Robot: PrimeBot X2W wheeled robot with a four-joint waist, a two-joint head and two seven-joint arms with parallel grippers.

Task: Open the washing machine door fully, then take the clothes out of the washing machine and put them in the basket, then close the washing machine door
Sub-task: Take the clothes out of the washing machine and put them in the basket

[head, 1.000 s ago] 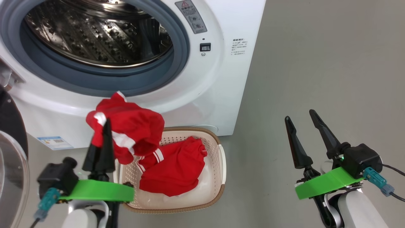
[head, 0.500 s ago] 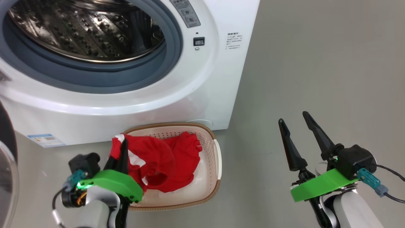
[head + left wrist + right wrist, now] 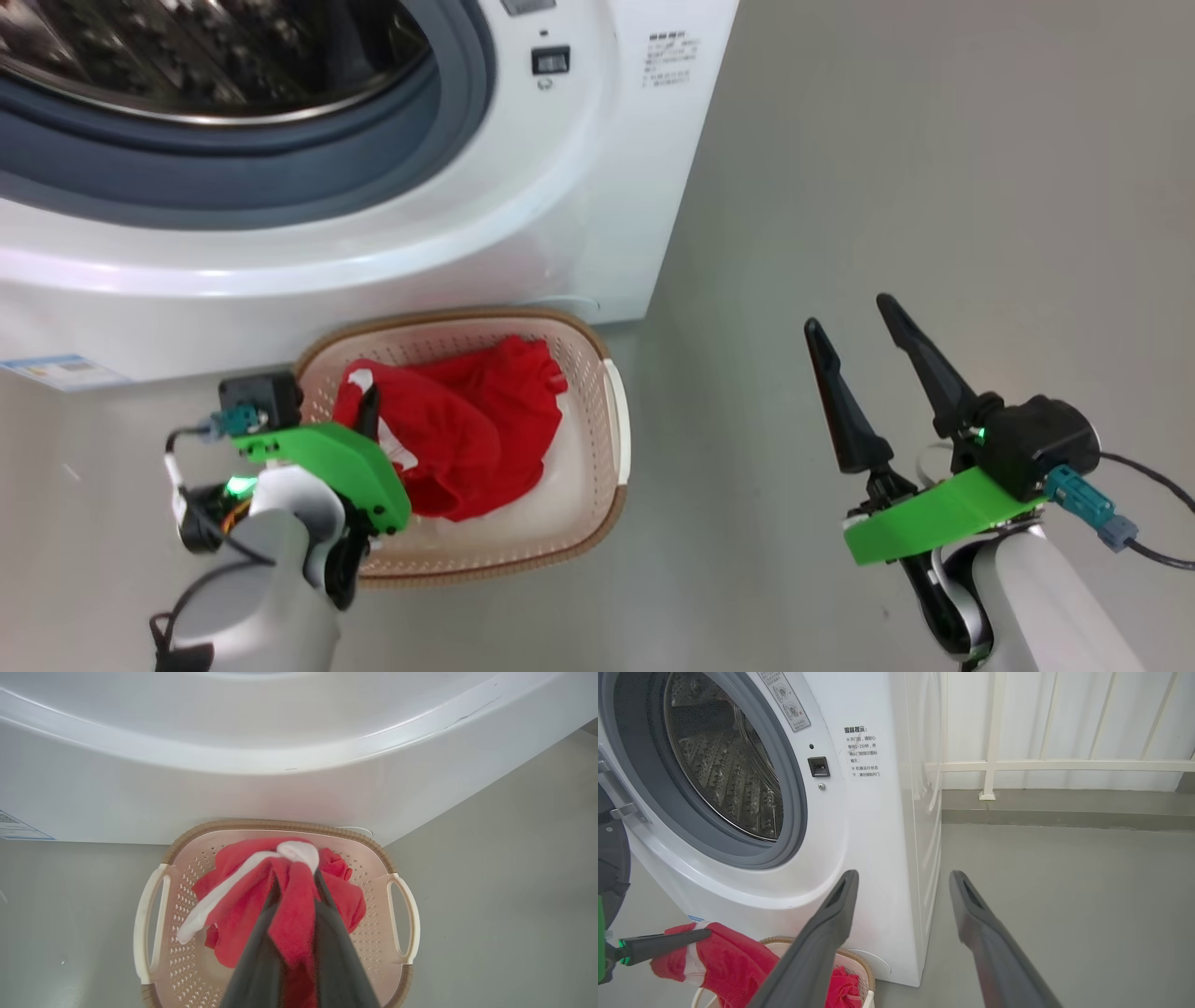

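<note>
Red clothes (image 3: 467, 420), above the basket (image 3: 439, 320) a second ago, now rest inside it, left tool (image 3: 298, 878) still clenched on them, right tool (image 3: 848, 312) splayed empty; release seems next.

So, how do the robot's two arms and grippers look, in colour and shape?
Both forearms are pale white. The left gripper and right gripper each have two long, dark, pointed fingers on a bright green bracket, with a black block, a teal plug and black cables.
</note>
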